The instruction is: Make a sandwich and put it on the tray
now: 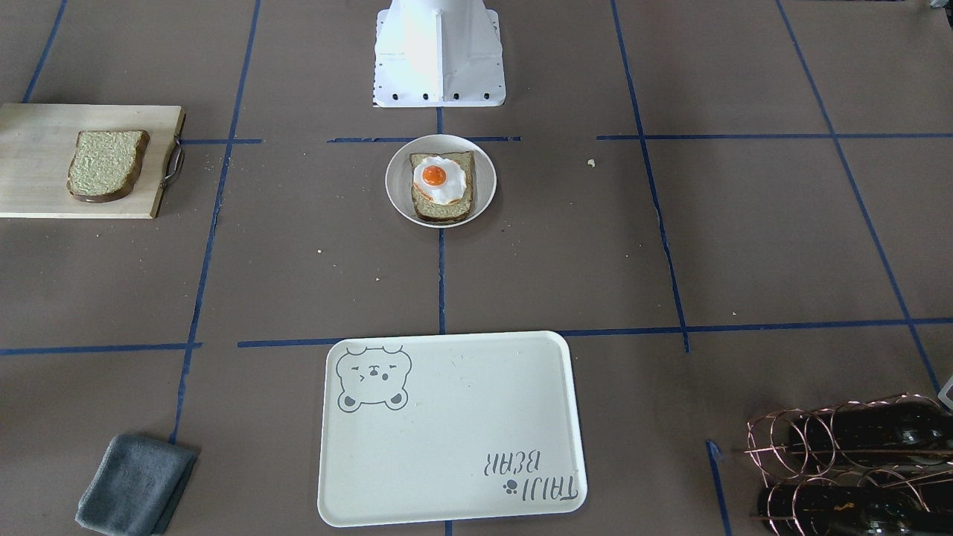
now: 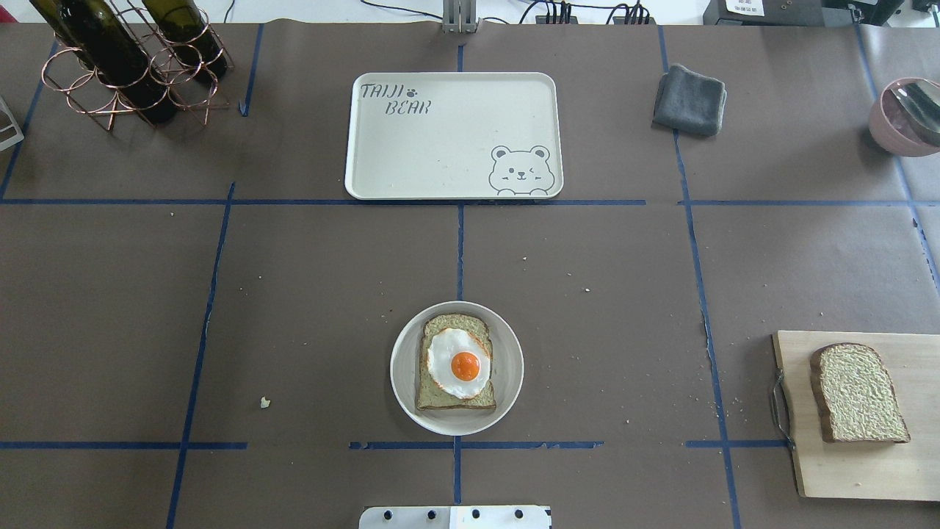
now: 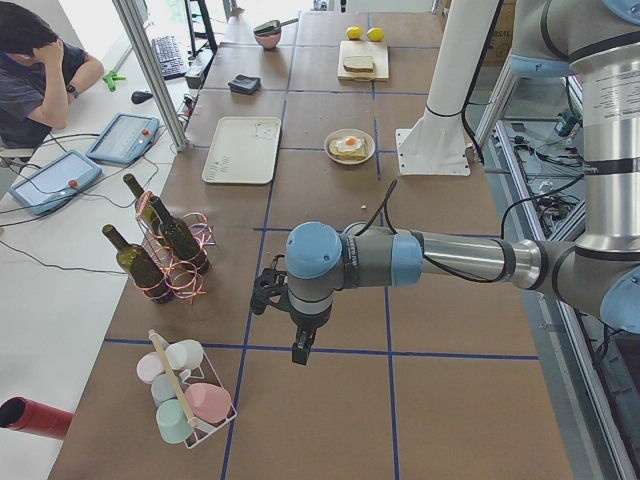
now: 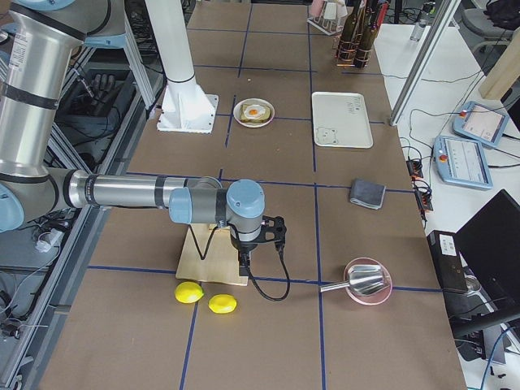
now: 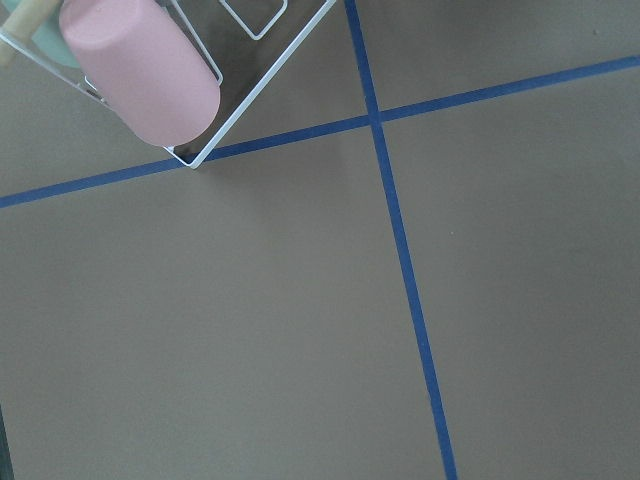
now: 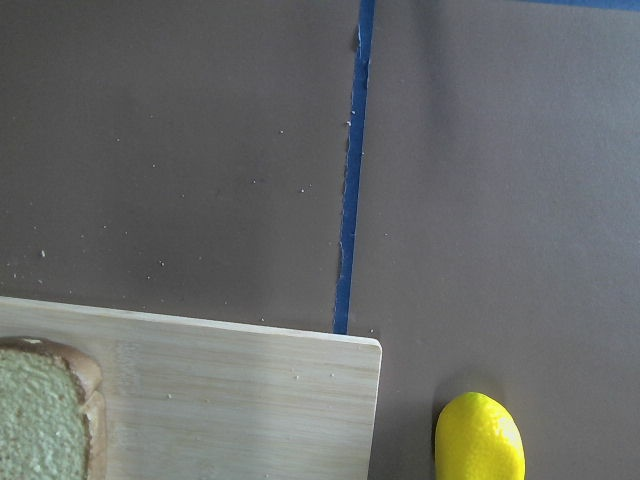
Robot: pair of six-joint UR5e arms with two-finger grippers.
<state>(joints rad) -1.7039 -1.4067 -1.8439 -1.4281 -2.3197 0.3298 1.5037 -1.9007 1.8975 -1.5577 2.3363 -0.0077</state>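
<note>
Sandwich parts, unassembled, seen from overhead; read 12 o'clock as away from the robot's base. You find the lower slice (image 2: 443, 394) on a round plate (image 2: 401, 367) near the base, with the egg (image 2: 459, 362) on it, yolk up and set toward the slice's 3 o'clock edge. The second slice (image 2: 858, 393) lies flat on a board (image 2: 844, 477) at the plate's 3 o'clock, well apart. The tray (image 2: 440, 147) sits at the plate's 12 o'clock with nothing on it.

Surroundings: between plate and tray you see brown table (image 2: 330, 294) with blue tape lines and scattered crumbs (image 2: 265, 402). A grey cloth (image 2: 689, 99) lies at the tray's 3 o'clock, a bottle rack (image 2: 125, 66) at its 9 o'clock and a pink bowl (image 2: 899, 117) beyond the cloth.

Arms: each forearm reaches level over the table from the side, wrist turned down. The left gripper (image 3: 300, 350) hangs beside a cup rack (image 3: 185, 400); the right gripper (image 4: 242, 258) hangs over the board's outer end, near two lemons (image 4: 205, 298). You cannot tell whether either one's fingers are spread or pressed together.

Orientation: both slices run 12 to 6, rounded tops toward 12, the second leaning slightly to 11. The tray's long axis runs 9 to 3, bear at its 4 o'clock corner.
</note>
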